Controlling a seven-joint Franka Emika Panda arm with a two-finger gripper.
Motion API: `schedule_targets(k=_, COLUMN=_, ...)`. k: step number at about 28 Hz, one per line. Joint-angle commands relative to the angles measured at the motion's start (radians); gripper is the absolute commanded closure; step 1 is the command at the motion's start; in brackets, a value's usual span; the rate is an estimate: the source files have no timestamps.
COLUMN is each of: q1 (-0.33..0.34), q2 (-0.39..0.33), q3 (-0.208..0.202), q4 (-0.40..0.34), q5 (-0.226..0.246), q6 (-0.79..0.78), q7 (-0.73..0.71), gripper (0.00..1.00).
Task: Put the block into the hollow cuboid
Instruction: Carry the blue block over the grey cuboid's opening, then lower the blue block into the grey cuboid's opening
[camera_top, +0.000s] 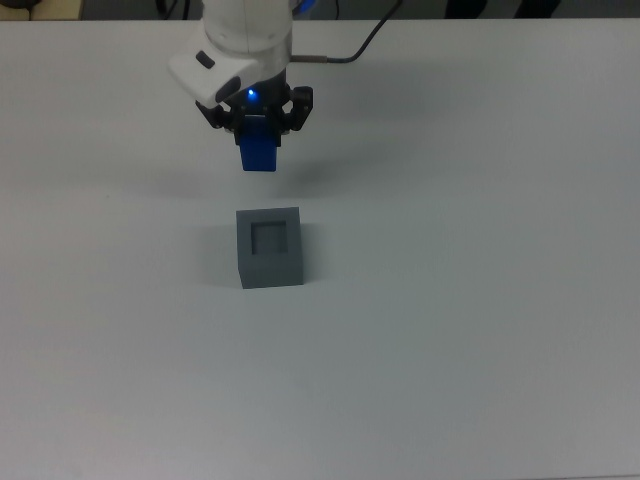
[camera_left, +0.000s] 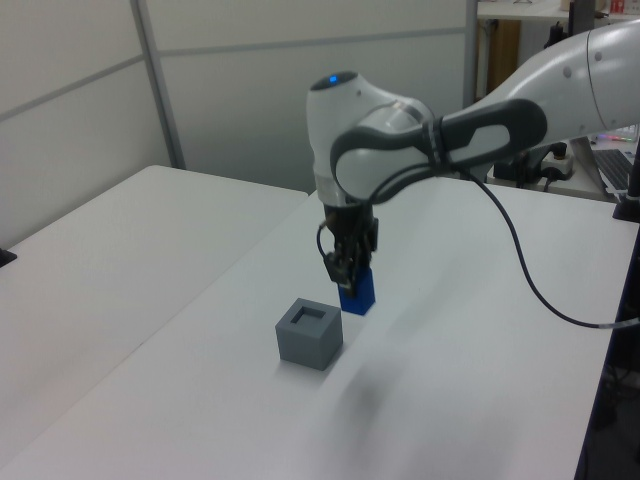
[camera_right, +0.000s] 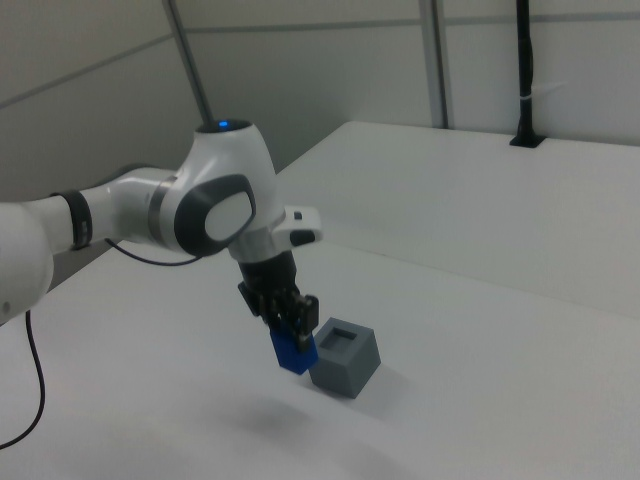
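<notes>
Top view shows one gripper (camera_top: 258, 125), one blue block (camera_top: 259, 152) and one grey hollow cuboid (camera_top: 269, 247) on a white table (camera_top: 450, 300). The fingers are closed on the block and hold it in the air, clear of the table (its shadow lies apart on the surface). In the left view the block (camera_left: 357, 293) hangs above and just beside the cuboid (camera_left: 309, 333), probably not over the square recess. One black cable (camera_left: 530, 280) runs from the arm.
</notes>
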Motion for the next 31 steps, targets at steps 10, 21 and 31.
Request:
schedule_targets(k=10, q1=0.098, q2=0.239, q3=-0.106, q4=0.266, q5=0.002, q6=-0.017, q7=-0.079, gripper=0.72)
schedule_targets(k=21, q1=0.116, q2=0.264, q3=-0.111, q4=0.271, q5=0.004, q6=0.042, q7=-0.065, gripper=0.72)
schedule_targets(k=31, q1=0.115, q2=0.293, q3=-0.109, q4=0.27, q5=0.005, q6=0.128, q7=-0.048, gripper=0.72)
